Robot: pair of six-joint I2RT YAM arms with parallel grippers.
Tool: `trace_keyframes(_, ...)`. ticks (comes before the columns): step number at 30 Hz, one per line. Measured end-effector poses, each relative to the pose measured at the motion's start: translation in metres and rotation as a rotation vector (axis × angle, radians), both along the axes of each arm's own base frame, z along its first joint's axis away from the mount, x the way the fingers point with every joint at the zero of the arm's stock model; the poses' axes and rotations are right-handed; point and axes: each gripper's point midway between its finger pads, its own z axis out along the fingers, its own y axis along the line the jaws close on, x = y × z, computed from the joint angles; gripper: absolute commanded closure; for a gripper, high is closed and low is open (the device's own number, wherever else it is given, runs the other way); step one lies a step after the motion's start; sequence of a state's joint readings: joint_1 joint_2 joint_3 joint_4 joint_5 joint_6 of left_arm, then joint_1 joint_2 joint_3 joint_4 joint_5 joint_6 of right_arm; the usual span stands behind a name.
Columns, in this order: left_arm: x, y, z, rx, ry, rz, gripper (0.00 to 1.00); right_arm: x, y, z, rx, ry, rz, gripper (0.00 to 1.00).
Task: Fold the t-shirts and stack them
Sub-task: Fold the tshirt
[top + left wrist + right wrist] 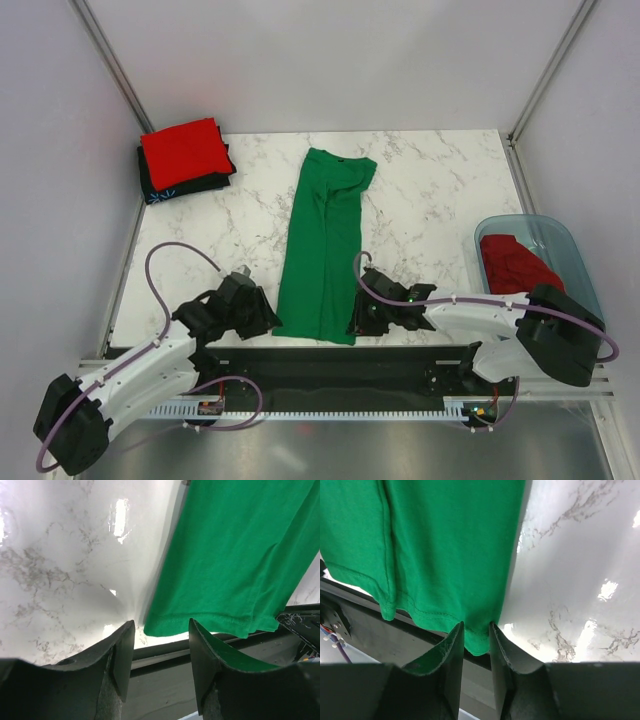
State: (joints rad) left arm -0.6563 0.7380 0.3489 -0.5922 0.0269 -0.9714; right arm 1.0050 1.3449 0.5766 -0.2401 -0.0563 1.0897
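The bright green t-shirt lies on the marble table as a long narrow strip, collar far, hem at the near edge. My left gripper is open and empty just off the hem's left corner; the gripper shows in the left wrist view. My right gripper is at the hem's right corner; its jaws stand narrowly apart with the green corner between the tips. A folded red t-shirt lies on a folded black one at the far left.
A translucent blue tub at the right holds a crumpled red t-shirt. The black rail runs along the table's near edge, under the hem. White walls close in the table on three sides.
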Motion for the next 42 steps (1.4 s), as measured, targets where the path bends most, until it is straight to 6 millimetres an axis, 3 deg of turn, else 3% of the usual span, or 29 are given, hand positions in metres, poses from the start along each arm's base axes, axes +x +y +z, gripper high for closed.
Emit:
trace_keyframes(4, -0.006, -0.003, -0.013, -0.018, 0.035, -0.012, 0.49, -0.003, -0.003, -0.004, -0.008, 0.006, -0.004, 0.66)
trace_keyframes(8, -0.005, -0.009, -0.012, -0.051, 0.023, -0.022, 0.52, -0.006, -0.004, -0.005, -0.005, 0.006, -0.007, 0.52)
trace_keyframes(12, -0.005, -0.011, -0.013, -0.062, 0.021, -0.028, 0.53, -0.009, -0.002, -0.002, 0.003, 0.000, 0.002, 0.50)
trace_keyframes(17, -0.006, -0.014, -0.014, -0.077, 0.022, -0.037, 0.61, -0.014, -0.002, -0.004, -0.008, 0.001, 0.016, 0.64)
trace_keyframes(19, -0.006, -0.014, -0.014, -0.080, 0.021, -0.038, 0.74, -0.016, -0.001, -0.006, -0.014, 0.007, 0.022, 0.74)
trace_keyframes(20, -0.006, -0.014, -0.014, -0.081, 0.021, -0.038, 0.79, -0.017, 0.000, -0.007, -0.015, 0.007, 0.025, 0.87)
trace_keyframes(22, -0.005, -0.016, -0.014, -0.086, 0.020, -0.039, 0.95, -0.019, 0.000, -0.010, -0.023, 0.014, 0.027, 0.97)
trace_keyframes(23, -0.005, -0.016, -0.014, -0.088, 0.019, -0.039, 0.98, -0.019, 0.000, -0.010, -0.022, 0.012, 0.027, 1.00)
trace_keyframes(30, -0.012, -0.025, 0.000, -0.156, 0.005, -0.075, 0.98, -0.023, -0.012, -0.006, -0.058, 0.002, 0.032, 1.00)
trace_keyframes(37, -0.025, -0.039, 0.032, -0.219, -0.007, -0.144, 0.98, -0.031, -0.039, 0.039, -0.008, -0.065, 0.008, 1.00)
trace_keyframes(42, -0.029, -0.047, 0.049, -0.240, 0.000, -0.184, 0.98, -0.034, -0.051, 0.048, -0.006, -0.077, -0.016, 1.00)
